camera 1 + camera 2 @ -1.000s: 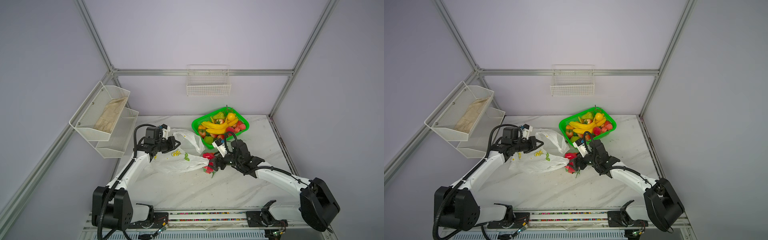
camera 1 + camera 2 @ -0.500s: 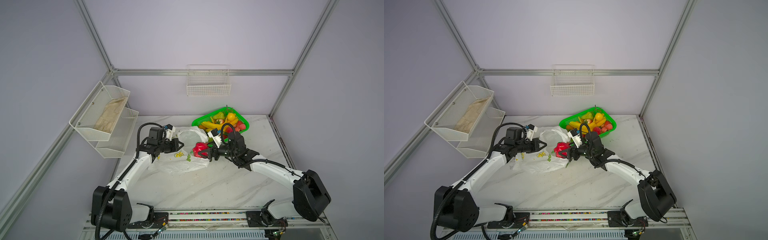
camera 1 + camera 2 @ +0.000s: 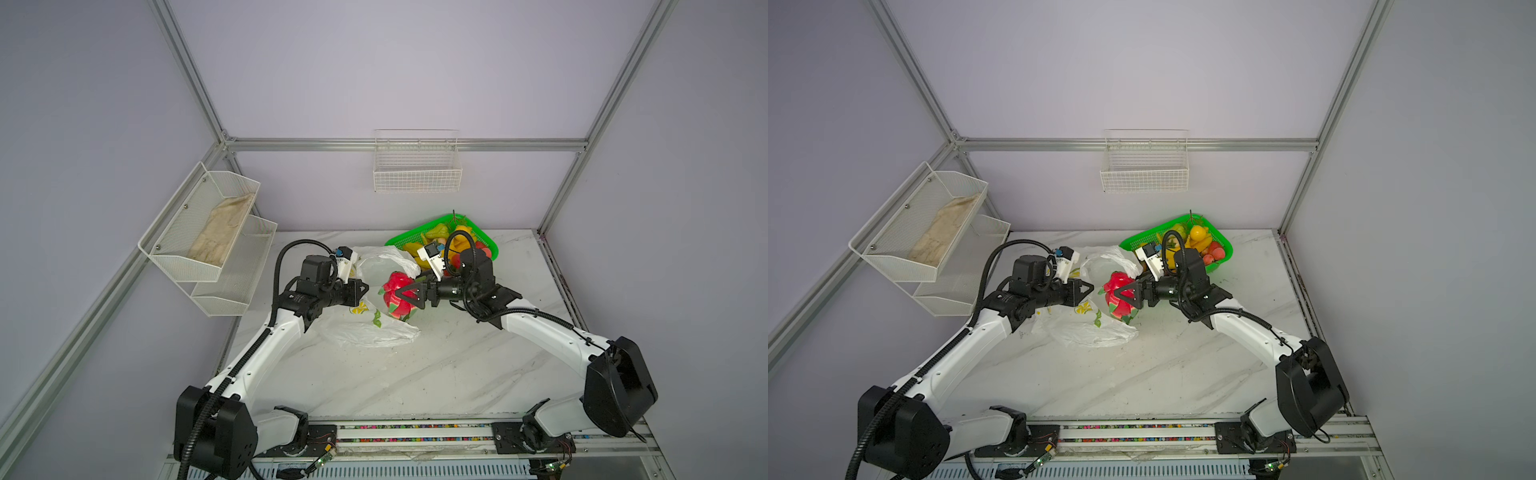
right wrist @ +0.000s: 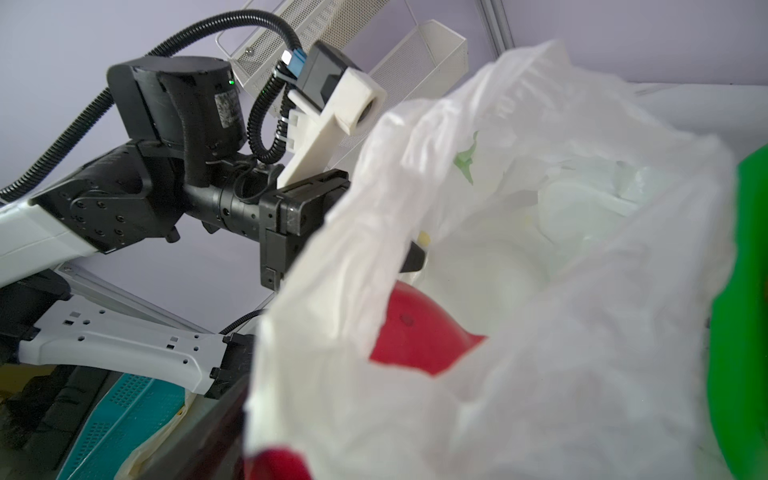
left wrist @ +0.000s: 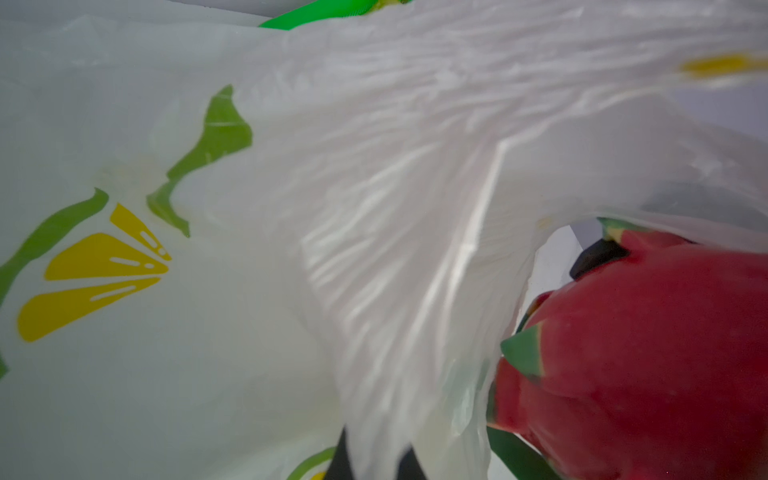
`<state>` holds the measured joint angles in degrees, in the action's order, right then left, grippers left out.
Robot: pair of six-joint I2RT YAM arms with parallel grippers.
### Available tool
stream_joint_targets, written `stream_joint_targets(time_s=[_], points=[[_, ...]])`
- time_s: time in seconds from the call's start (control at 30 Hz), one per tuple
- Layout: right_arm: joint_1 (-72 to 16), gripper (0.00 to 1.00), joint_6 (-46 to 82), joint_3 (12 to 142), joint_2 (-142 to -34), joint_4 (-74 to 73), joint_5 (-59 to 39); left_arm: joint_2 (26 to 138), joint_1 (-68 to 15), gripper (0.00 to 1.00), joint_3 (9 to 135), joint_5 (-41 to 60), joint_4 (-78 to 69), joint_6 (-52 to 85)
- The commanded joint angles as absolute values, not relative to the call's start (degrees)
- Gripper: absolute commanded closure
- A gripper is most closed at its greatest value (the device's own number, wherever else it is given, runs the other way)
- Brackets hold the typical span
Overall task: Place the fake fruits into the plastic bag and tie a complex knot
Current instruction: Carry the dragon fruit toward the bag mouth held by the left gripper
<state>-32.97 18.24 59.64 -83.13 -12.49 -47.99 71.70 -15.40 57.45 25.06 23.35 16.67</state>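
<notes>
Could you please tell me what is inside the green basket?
Yellow fruit and red fruit show in the basket. The right arm covers the rest, so anything else there is hidden.

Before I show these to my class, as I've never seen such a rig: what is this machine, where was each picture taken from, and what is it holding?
It is a robot with two arms mounted at the front of a marble table, each ending in a two-fingered gripper. The two wide pictures come from a twin camera overhead; the two close-ups come from small cameras on the wrists. The left gripper is pinched shut on a thin lemon-print bag, holding its edge up. The right gripper clasps a red toy dragon fruit at the bag's mouth. More toy fruits sit in a green basket behind. A wire shelf on the side wall holds a cloth.
</notes>
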Motion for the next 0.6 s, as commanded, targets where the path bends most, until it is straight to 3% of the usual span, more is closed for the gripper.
stream_joint_targets(time_s=[0.0, 0.4, 0.57], points=[[-32.1, 0.75, 21.3, 62.2, -80.1, -15.2, -52.2, 69.7, -15.8, 1.00, 57.9, 24.7, 21.4, 13.7], [-31.9, 0.75, 33.6, 62.3, -81.2, -27.1, -57.0, 68.4, -16.5, 1.00, 56.1, 23.3, 20.4, 12.6], [-31.4, 0.76, 36.6, 61.4, -81.3, -30.6, -53.3, 68.3, -17.0, 1.00, 55.8, 23.8, 20.3, 10.8]])
